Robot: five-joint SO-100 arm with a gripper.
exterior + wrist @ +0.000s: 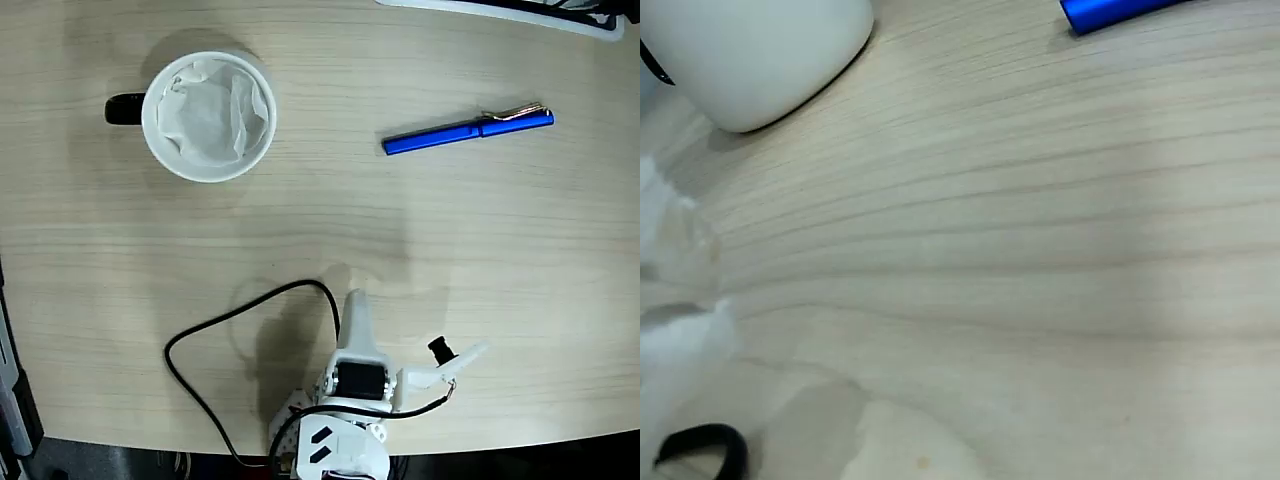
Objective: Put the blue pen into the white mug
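The blue pen (467, 130) lies flat on the wooden table at the upper right, silver clip toward the right; in the wrist view only its end (1110, 12) shows at the top edge. The white mug (209, 116) stands upright at the upper left, black handle pointing left and crumpled tissue inside; the wrist view shows its outer wall (760, 55) at the top left. My gripper (355, 303) is near the table's front edge, well short of both, pointing toward the far side. Its fingers look pressed together with nothing between them. A white blur at the wrist view's left edge is the fingers (675, 350).
A black cable (200, 345) loops over the table to the left of the arm's white base (340, 440). A white and dark object (560, 12) sits along the far right edge. Bare wood lies between the gripper, the mug and the pen.
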